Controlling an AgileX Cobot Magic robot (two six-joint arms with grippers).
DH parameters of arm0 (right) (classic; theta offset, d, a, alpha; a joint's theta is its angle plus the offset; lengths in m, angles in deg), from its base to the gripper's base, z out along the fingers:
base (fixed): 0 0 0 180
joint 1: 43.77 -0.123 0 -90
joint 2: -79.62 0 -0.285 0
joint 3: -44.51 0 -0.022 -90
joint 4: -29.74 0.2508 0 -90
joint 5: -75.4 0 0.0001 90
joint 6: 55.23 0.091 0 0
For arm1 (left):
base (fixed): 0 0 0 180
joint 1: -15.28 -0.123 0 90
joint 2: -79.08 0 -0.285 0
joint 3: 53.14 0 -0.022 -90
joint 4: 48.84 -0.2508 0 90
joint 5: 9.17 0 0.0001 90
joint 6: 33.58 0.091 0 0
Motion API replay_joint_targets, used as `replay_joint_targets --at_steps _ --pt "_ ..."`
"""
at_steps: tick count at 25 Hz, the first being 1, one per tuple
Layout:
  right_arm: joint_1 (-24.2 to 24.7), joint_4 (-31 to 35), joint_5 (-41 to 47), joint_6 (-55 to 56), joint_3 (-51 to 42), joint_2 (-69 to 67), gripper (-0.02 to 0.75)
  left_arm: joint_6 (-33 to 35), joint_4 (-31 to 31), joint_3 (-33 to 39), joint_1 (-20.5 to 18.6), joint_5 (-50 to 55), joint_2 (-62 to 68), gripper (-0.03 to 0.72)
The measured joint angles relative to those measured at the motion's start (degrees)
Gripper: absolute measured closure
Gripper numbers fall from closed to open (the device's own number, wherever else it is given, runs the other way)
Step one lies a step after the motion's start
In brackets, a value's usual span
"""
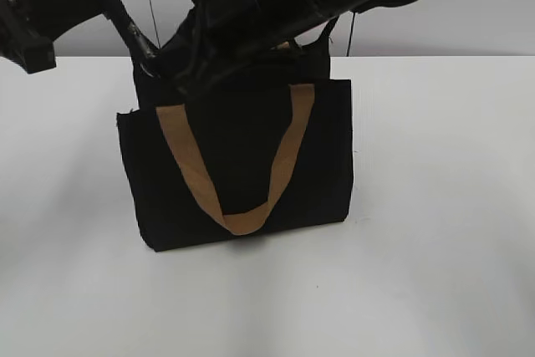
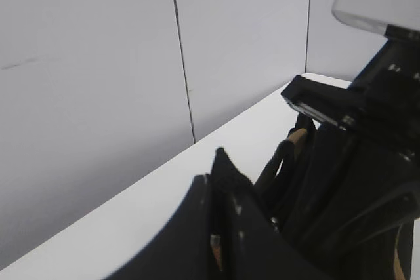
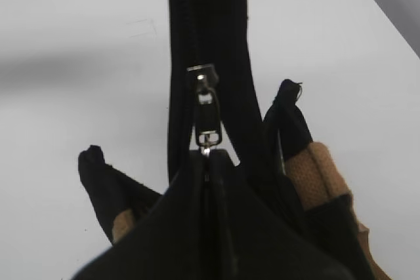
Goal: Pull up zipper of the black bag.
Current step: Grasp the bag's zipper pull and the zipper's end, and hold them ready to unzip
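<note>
The black bag [image 1: 242, 165] stands upright on the white table, one tan handle [image 1: 244, 216] hanging down its front. My left gripper [image 2: 220, 227] is shut on a pointed fold of the bag's black fabric [image 2: 222, 162]; in the exterior view it sits at the bag's top left corner [image 1: 149, 63]. My right gripper [image 3: 209, 162] is shut on the end of the silvery zipper pull [image 3: 207, 119]. The zipper [image 3: 195, 24] runs away from it as a dark line along the bag's top. The zipper pull shows between the grippers in the exterior view.
The white table [image 1: 435, 223] surrounds the bag on all sides. A grey panelled wall [image 2: 98, 63] stands right behind the table's far edge. The second tan handle [image 3: 323, 170] lies beside the zipper. Both arms meet above the bag top.
</note>
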Motion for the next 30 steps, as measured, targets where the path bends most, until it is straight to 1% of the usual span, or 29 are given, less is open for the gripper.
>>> replay_joint_targets --at_steps 3,8,15,21,23,26,30 --pt "0.2 -3.3 0.1 3.6 0.0 0.6 0.739 0.0 0.0 0.0 0.0 0.1 0.0 0.688" --pt "0.3 -11.9 0.9 12.1 0.1 2.8 0.739 0.0 -0.1 0.0 0.0 0.1 0.0 0.688" --pt "0.5 -19.2 1.5 18.8 0.1 4.3 0.739 0.0 -0.1 0.0 0.0 -0.5 0.0 0.688" --pt "2.5 -28.0 3.2 28.1 0.1 5.5 0.739 0.0 -0.2 0.0 0.0 -1.1 0.0 0.688" --pt "3.5 -29.9 5.2 30.2 0.2 6.0 0.739 0.0 -0.3 0.0 0.0 -1.2 0.0 0.688" --pt "4.7 -31.0 8.2 32.1 0.3 6.5 0.739 0.0 -0.5 0.0 0.1 -1.3 0.0 0.688" --pt "5.1 -33.1 9.9 33.9 0.3 7.5 0.739 0.0 -0.6 0.0 0.1 -1.4 0.0 0.688"
